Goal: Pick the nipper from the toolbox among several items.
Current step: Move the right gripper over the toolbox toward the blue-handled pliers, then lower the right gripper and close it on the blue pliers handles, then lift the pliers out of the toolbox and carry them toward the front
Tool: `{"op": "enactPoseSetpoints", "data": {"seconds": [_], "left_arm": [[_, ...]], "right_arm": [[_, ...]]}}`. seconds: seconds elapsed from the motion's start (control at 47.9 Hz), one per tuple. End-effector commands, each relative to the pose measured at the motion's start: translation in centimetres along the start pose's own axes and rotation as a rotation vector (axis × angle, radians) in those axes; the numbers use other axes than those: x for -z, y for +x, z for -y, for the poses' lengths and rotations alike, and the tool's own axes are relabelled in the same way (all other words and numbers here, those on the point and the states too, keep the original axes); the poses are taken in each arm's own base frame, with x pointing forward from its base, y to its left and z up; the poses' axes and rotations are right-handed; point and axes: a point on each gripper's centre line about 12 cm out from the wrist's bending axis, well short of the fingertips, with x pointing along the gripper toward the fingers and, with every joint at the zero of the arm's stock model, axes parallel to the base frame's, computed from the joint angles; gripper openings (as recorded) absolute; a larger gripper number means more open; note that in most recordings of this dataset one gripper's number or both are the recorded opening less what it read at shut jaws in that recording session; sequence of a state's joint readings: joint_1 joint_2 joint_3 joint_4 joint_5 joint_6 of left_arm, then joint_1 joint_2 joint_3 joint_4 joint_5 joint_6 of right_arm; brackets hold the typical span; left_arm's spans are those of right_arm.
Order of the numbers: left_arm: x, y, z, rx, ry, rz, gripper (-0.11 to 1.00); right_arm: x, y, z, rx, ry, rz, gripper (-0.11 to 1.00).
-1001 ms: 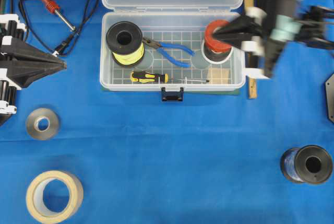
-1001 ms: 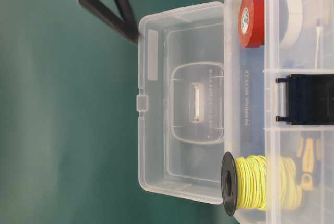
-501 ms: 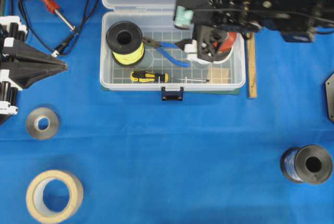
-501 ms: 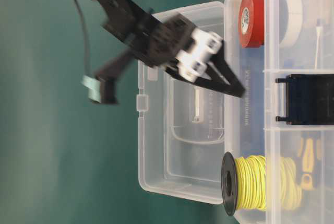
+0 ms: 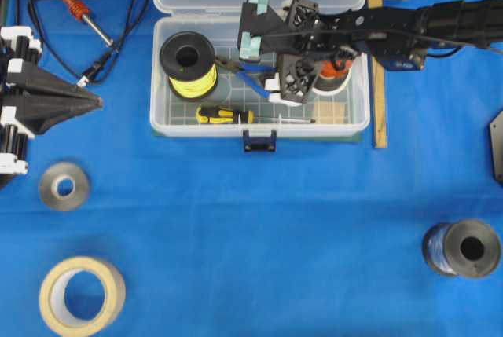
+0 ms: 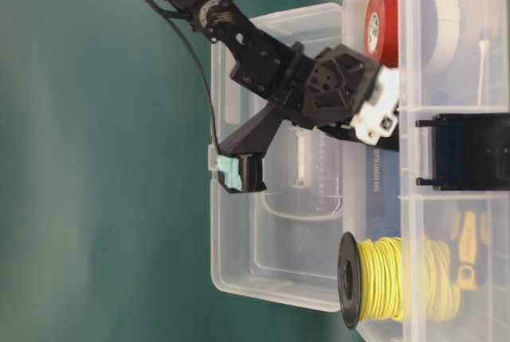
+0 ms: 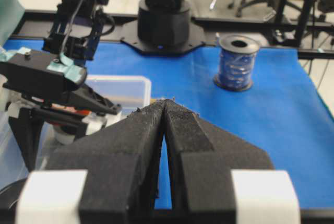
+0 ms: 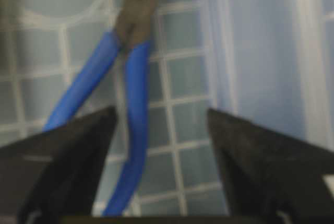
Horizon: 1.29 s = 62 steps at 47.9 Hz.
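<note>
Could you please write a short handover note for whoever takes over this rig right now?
Right gripper: open, down inside the toolbox, jaws straddling one of the nipper's blue handles; not closed on it.
Left gripper: shut, empty, parked at the table's left edge.
Nipper: lying on the toolbox floor between the yellow wire spool and the red tape roll.
Done: reach into the box.
Left: close on the nipper, lift it out.

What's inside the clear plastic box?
In the box: a yellow wire spool, blue-handled pliers, a screwdriver and a small wooden block. The robot's arm hangs above, hiding most of the red tape roll and part of the pliers' handles.
</note>
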State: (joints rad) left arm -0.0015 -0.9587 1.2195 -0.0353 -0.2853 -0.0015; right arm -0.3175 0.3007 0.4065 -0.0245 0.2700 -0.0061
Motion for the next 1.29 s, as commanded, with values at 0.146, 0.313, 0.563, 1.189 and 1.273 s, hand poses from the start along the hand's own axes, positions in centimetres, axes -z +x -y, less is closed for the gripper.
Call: {"op": "enactPoseSetpoints", "data": {"seconds": [0.146, 0.313, 0.563, 1.189, 1.273], "left_arm": [[-0.4, 0.2, 0.0, 0.001, -0.002, 0.009, 0.00], [-0.5, 0.1, 0.0, 0.001, 0.000, 0.015, 0.00], [-0.5, 0.1, 0.0, 0.002, -0.002, 0.011, 0.00], [-0.5, 0.1, 0.0, 0.000, 0.000, 0.009, 0.00], [-0.5, 0.1, -0.1, -0.006, 0.000, 0.009, 0.00]], "right_arm": [[-0.2, 0.2, -0.2, -0.002, -0.019, -0.001, 0.36], [-0.7, -0.6, -0.8, -0.010, -0.055, -0.002, 0.14], [-3.5, -5.5, 0.3, 0.008, -0.036, 0.104, 0.14], [-4.4, -17.6, -5.4, -0.098, -0.087, 0.332, 0.14], [-3.8, -17.8, -7.8, -0.149, -0.103, 0.344, 0.14]]}}
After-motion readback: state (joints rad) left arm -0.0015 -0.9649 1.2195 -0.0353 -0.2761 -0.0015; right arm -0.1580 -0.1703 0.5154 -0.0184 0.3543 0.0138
